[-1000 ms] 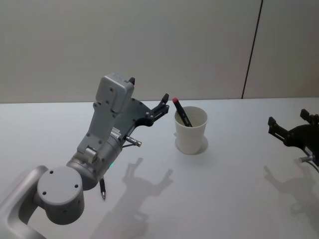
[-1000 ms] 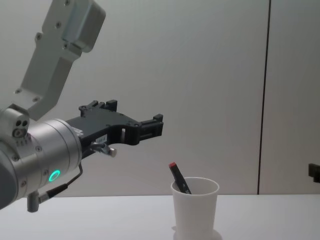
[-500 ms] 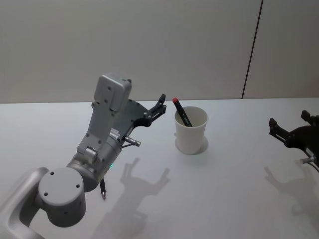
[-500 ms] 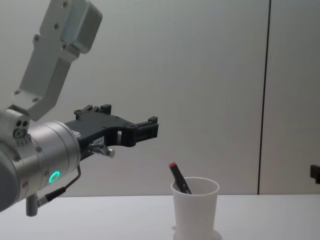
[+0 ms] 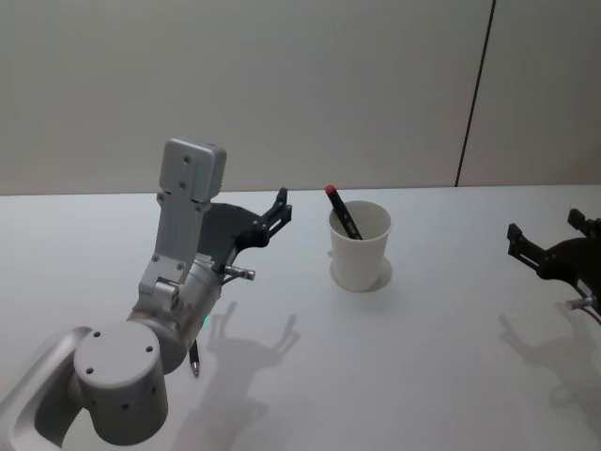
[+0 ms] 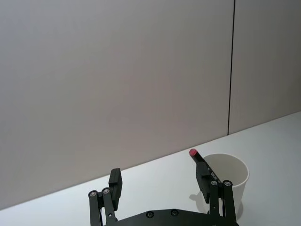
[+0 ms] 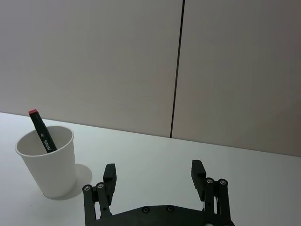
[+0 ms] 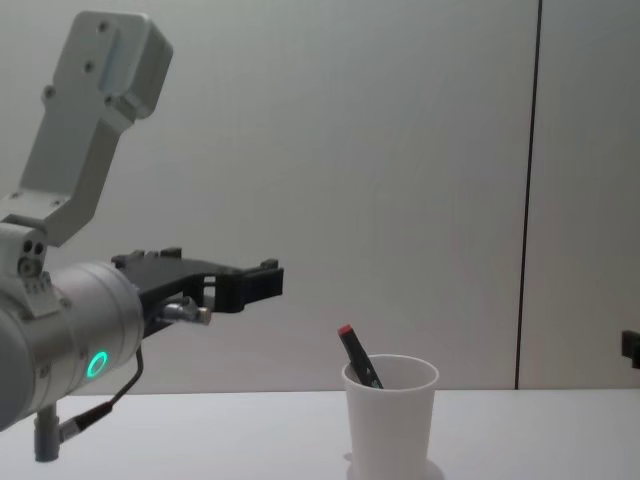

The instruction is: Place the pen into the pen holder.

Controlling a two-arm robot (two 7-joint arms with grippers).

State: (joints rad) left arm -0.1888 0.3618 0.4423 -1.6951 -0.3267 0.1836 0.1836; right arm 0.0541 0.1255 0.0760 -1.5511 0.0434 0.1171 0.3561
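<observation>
Head view has the pen (image 5: 343,212) standing slanted inside the pen holder (image 5: 359,263), red cap above the rim, but a second pen still lies on the table, partly under the left arm. To its left the left gripper (image 6: 159,182) hangs spread and empty, apart from it; the right gripper (image 7: 154,172) sits parked far right, also spread and empty. I judge the pen light, stiff and smooth (its paper holder tips easily), best taken just under the cap.

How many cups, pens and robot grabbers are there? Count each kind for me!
white paper cup: 1
pens: 2, one standing in the cup, one on the table by the left arm
grippers: 2, the left gripper and the right gripper, both open
Total: 5
</observation>
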